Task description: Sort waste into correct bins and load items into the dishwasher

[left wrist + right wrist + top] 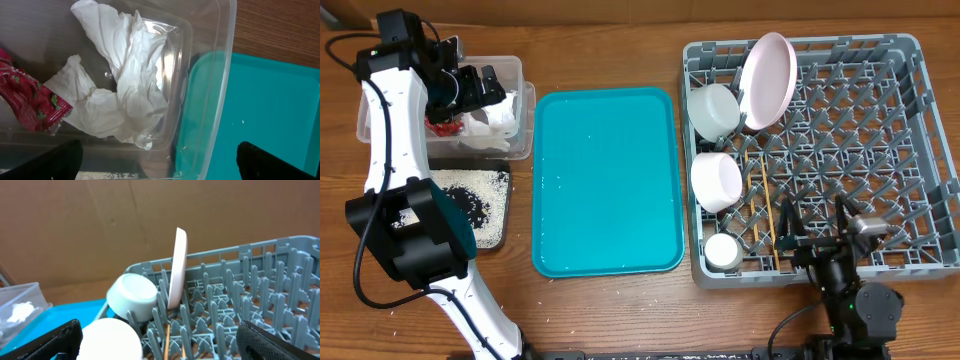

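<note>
- Over the clear plastic rectangular tub point(220, 75), at the table's far left corner, the left gripper point(159, 161) hangs with its jaws spread wide and nothing between them.
- Directly below it, inside the tub, lies the crumpled white paper napkin point(120, 90). The small crinkled red wrapper point(30, 102) touches the napkin's left edge.
- Just beside the tub, on the near side, sits the shallow black rectangular tray point(496, 238), which holds loose white rice-like grains with dark bits point(470, 200).
- Between the bins and the rack lies the large teal plastic tray point(605, 180).
- At the near edge of the large square grey plastic dish rack point(880, 150), the right gripper point(159, 332) has its jaws wide apart and grips nothing.
- Inside the rack's left side, a round pinkish plate point(177, 265) stands on edge between the pegs.
- Next to it, a pale grey-green bowl point(132, 297) lies tipped on its side.
- Nearer the gripper come a round white bowl point(112, 340), a small white cup point(723, 251) and two thin wooden chopsticks point(765, 205), which lie flat among the pegs.
</note>
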Tool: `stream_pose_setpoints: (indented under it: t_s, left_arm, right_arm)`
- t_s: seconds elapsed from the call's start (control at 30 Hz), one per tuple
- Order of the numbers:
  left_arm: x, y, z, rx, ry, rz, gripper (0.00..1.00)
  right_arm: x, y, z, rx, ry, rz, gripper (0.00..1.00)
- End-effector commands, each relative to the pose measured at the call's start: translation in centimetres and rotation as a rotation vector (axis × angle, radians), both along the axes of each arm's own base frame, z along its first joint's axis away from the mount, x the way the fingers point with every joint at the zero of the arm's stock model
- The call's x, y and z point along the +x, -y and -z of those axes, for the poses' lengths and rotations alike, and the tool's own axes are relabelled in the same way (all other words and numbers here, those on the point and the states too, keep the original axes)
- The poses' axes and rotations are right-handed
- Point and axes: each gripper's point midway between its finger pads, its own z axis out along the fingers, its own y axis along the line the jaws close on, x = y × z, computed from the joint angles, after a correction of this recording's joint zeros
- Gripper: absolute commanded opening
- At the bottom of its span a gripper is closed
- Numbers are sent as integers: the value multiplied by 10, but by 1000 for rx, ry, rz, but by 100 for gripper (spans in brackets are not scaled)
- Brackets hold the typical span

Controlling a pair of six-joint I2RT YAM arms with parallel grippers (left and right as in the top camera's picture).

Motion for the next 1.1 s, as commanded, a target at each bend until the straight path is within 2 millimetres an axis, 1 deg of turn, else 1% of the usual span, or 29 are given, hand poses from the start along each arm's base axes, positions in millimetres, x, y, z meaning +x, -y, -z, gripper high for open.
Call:
stream_pose_setpoints:
  t_s: [0.0, 0.1, 0.23, 0.9, 0.97, 1.0, 1.03, 1.07]
  left_arm:
    - [4, -1, -14, 10, 36, 2, 100]
    - [4, -1, -14, 9, 35, 2, 100]
    - [4, -1, -14, 10, 36, 2, 100]
    - [4, -2, -14, 10, 36, -1, 100]
    - [0, -7, -19, 37, 34, -11, 100]
    - [-6, -8, -22, 54, 19, -18, 100]
    - [-8, -7, -31, 65, 31, -17, 100]
    - [-9, 1, -50, 72, 73, -1, 100]
  right_arm:
    - [1, 9, 9, -4, 21, 48, 100]
    - [2, 14, 15, -4, 27, 80, 100]
    - [2, 14, 24, -4, -10, 78, 100]
    - [2, 14, 24, -4, -10, 79, 100]
    - [2, 14, 24, -4, -10, 79, 100]
    - [2, 14, 24, -4, -10, 79, 100]
    - [2, 14, 24, -4, -10, 79, 100]
    - [2, 14, 24, -4, -10, 79, 100]
